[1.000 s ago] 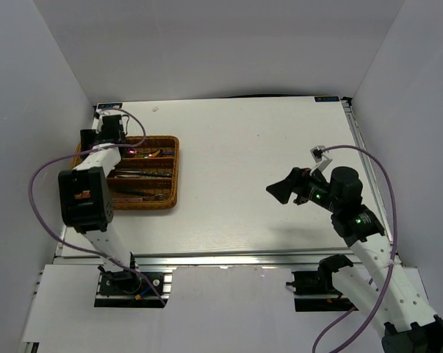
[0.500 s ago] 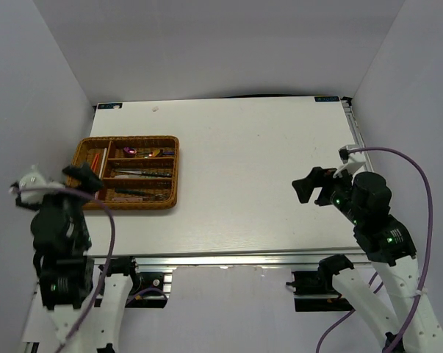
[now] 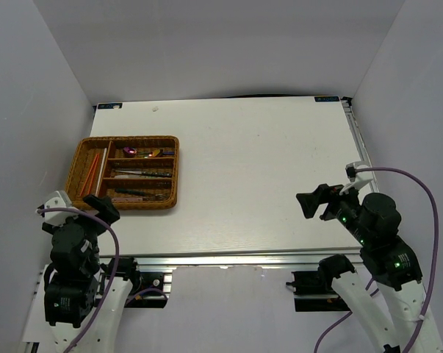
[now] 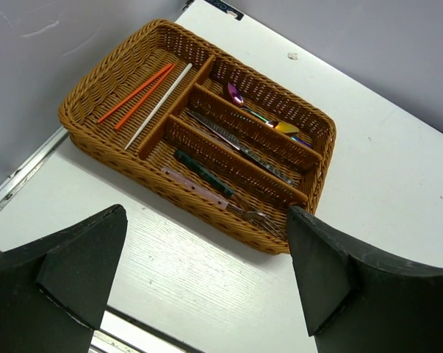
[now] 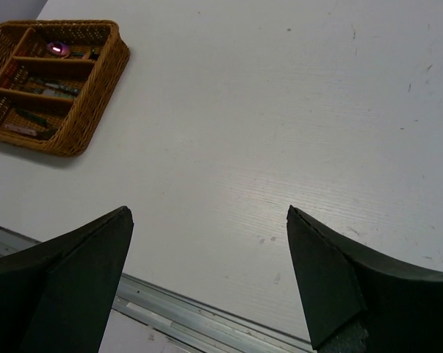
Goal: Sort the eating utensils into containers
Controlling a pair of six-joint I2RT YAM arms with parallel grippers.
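The brown wicker tray (image 3: 175, 170) stands at the table's left side and holds the eating utensils. In the left wrist view its crosswise section holds red chopsticks (image 4: 137, 95) and a pale chopstick (image 4: 159, 106). The three slots hold spoons (image 4: 269, 120), knives (image 4: 239, 147) and forks (image 4: 205, 181). My left gripper (image 3: 98, 208) is open and empty, hanging near the table's front left edge, short of the tray (image 4: 118, 151). My right gripper (image 3: 314, 204) is open and empty above bare table at the right; the tray (image 5: 96, 88) shows far off in its view.
The white table (image 3: 258, 162) shows no loose utensils. An aluminium rail (image 3: 228, 257) runs along the near edge. White walls close in the left, back and right sides.
The left arm has drawn back from over the tray to the near left edge. The right arm has drawn back towards the near right. Both grippers stay open.
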